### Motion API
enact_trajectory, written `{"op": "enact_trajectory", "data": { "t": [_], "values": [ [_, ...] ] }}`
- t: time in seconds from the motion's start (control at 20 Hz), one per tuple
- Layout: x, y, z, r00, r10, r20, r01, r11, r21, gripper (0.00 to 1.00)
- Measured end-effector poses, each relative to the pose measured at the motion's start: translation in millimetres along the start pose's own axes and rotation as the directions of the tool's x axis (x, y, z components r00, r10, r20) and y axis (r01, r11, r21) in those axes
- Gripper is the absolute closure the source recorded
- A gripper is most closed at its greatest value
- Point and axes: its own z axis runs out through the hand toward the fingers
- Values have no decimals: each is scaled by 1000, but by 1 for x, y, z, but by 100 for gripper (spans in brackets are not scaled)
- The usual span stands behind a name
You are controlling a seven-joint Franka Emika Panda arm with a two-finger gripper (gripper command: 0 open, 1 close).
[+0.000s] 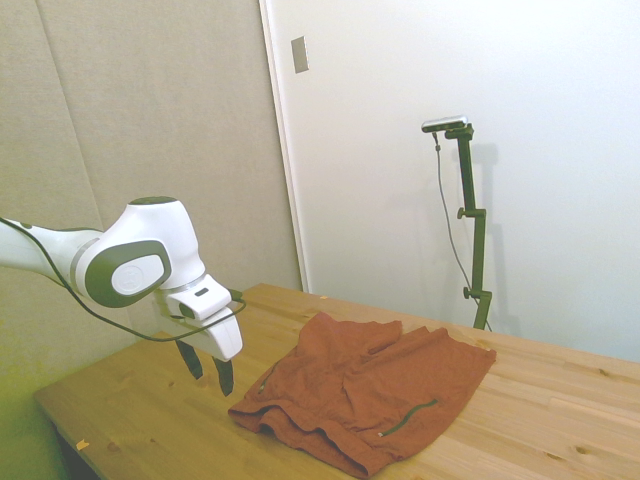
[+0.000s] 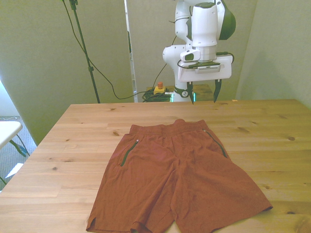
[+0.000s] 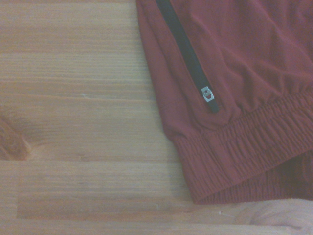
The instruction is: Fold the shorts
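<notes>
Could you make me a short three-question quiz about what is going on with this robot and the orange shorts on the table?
1. True or false: the pincer is gripping the shorts.
2. How do the shorts lie on the wooden table? A) spread flat, unfolded B) folded in half C) hanging off the edge
3. Which part of the shorts lies nearest the pincer: the waistband or the leg hems?

Key
1. False: it hangs open above the table, just beyond the waistband, touching nothing.
2. A: both legs lie spread out, no fold made yet.
3. The waistband; the wrist view shows its gathered corner and a dark zip pocket line.
</notes>
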Motion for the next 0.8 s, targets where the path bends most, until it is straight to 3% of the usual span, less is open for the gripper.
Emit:
{"op": "enact_trajectory", "data": {
  "t": [0.2, 0.45, 0.6, 0.8],
  "values": [
    [6, 1, -2, 999, -18, -48, 17, 999, -30, 0],
    [0, -28, 2, 960, -123, -252, 72, 977, -202, 0],
    [-11, -51, 26, 916, -203, -346, 83, 940, -330, 0],
    [-51, -69, 64, 865, -321, -386, 109, 871, -480, 0]
  ]
}}
